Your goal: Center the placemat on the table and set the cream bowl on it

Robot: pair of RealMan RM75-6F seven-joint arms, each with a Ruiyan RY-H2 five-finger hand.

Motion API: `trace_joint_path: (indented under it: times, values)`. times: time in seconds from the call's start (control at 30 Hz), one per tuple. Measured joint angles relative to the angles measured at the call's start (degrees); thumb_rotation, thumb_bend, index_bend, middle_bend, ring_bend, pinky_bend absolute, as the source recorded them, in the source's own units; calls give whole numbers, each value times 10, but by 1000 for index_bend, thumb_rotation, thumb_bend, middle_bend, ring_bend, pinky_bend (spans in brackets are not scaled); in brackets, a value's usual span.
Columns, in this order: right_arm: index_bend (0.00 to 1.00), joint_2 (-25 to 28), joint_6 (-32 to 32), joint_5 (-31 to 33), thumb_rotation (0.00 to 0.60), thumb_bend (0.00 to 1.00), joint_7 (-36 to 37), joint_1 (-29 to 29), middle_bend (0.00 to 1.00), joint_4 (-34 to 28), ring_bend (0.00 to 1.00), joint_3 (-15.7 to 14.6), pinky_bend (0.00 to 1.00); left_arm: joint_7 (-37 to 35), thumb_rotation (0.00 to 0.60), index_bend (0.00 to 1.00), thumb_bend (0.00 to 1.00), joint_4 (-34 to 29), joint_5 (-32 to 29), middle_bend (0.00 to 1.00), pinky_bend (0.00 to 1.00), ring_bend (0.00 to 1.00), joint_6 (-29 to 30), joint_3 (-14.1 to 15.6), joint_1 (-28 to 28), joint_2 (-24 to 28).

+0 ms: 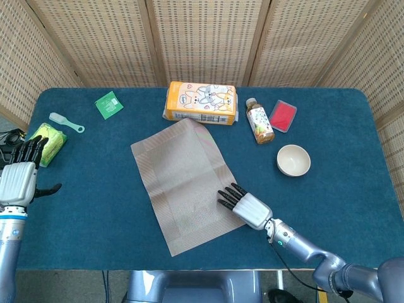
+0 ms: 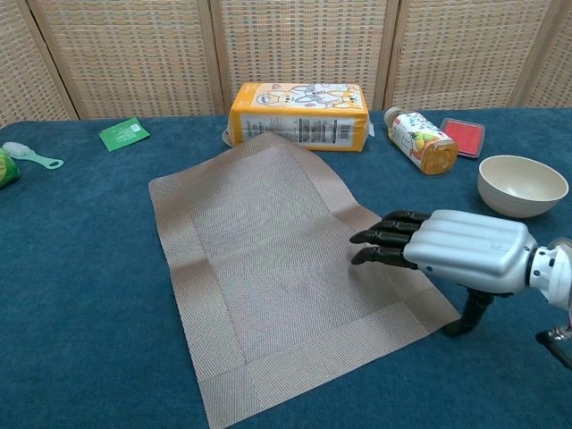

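At the far left edge, the left hand (image 1: pixel 19 178) is up with fingers apart, holding nothing. The placemat (image 1: pixel 183 182) lies crooked mid-table — the right hand (image 2: pixel 451 251) hovers over its right edge, fingers stretched flat, close together. The cream bowl (image 1: pixel 293 160) sits further right — on the table (image 1: pixel 353 158).

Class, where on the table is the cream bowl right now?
In the head view the cream bowl sits right of centre on the blue table, off the placemat, just below the drink bottle.

Green packet (image 2: pixel 4 167) cut off, perhaps.
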Motion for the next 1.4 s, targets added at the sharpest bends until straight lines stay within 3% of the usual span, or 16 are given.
trace_joint_path:
  times: [0.23, 0.53, 1.03, 1.4]
  values:
    - [164, -8, 13, 4, 600, 455, 18, 10, 0, 8, 0, 6, 0, 2, 600, 0, 0, 0, 2, 0, 0, 0, -2, 0, 0, -1]
    - [283, -16, 32, -1, 600, 653, 49, 16, 0, 31, 0, 1, 0, 2, 600, 0, 0, 1, 3, 0, 0, 0, -4, -1, 1, -2]
    - [621, -15, 47, -9, 600, 665, 69, 22, 0, 61, 0, -18, 0, 5, 600, 0, 0, -1, 7, 0, 0, 0, -6, -1, 1, -3]
    - [656, -10, 77, -30, 600, 660, 74, 20, 0, 61, 0, -32, 0, 6, 600, 0, 0, -2, 8, 0, 0, 0, -6, -1, 2, -3]
